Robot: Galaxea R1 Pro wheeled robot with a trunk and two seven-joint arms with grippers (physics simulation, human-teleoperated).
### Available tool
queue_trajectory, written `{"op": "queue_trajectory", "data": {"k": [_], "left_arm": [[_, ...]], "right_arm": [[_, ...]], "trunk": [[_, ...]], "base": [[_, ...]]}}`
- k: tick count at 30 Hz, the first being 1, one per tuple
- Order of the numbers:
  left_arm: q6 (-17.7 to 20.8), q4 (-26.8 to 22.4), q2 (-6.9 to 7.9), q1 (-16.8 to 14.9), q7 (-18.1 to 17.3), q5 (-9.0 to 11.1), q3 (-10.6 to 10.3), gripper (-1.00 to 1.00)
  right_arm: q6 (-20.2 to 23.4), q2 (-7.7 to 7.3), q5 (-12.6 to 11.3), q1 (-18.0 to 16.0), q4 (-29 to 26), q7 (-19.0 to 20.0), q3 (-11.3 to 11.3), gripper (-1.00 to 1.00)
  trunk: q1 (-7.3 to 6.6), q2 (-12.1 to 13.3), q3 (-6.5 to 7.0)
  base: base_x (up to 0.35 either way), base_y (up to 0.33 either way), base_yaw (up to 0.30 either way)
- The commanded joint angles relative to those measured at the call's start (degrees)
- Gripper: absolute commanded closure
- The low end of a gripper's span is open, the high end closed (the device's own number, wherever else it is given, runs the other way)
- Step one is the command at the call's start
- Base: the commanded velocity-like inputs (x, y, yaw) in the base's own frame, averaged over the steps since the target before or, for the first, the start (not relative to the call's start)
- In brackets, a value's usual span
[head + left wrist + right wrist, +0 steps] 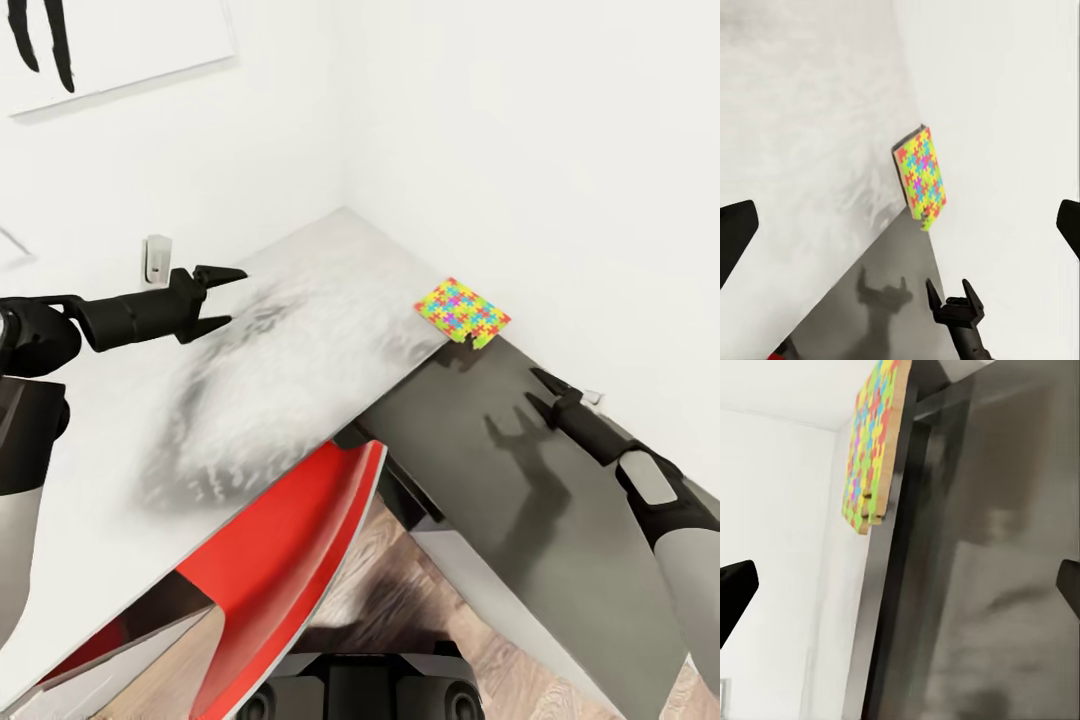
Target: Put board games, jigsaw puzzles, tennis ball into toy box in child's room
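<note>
One jigsaw puzzle (pixel 462 311) lies flat on the pale grey table (pixel 300 340), at its right edge by the white wall, one corner overhanging the lower dark cabinet (pixel 500 480). My left gripper (pixel 236 296) hovers open over the table's middle, pointing toward the puzzle (pixel 921 178) from well short of it. Over the dark cabinet my right gripper (pixel 538 392) is open and empty, a short way from the puzzle (pixel 874 450), and it appears in the left wrist view too (pixel 952 289). The toy box, board games, tennis ball and bed are out of view.
A red chair (pixel 290 530) is tucked under the table's front edge, above the wood-plank floor (pixel 370 590). A small white fitting (pixel 156 258) stands against the back wall. A black-silhouette picture (pixel 100 40) hangs above it. White walls meet in the corner behind the table.
</note>
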Motion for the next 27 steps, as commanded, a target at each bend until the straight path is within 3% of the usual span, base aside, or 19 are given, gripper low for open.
{"op": "queue_trajectory", "data": {"k": [1, 11, 27], "left_arm": [[-0.08, -0.02, 0.01, -0.07, 0.59, 0.57, -0.05, -1.0], [-0.14, 0.02, -1.3, -0.21, 2.63, 1.17, -0.22, -1.0], [-0.21, 0.1, -1.61, -0.18, 3.42, 1.45, -0.17, -1.0]], "right_arm": [[0.39, -0.01, -0.3, -0.03, 0.02, 0.04, -0.07, -1.0], [-3.27, -0.32, -0.55, -0.07, 0.66, -0.1, -0.14, -1.0], [-4.27, -1.14, -0.39, 0.14, -0.1, -0.11, -0.18, -1.0]], "trunk": [[0.03, -0.09, -0.07], [0.03, -0.09, -0.07], [0.03, -0.09, -0.07]], "base": [[0.0, 0.0, 0.168], [0.0, 0.0, 0.078], [0.0, 0.0, 0.015]]}}
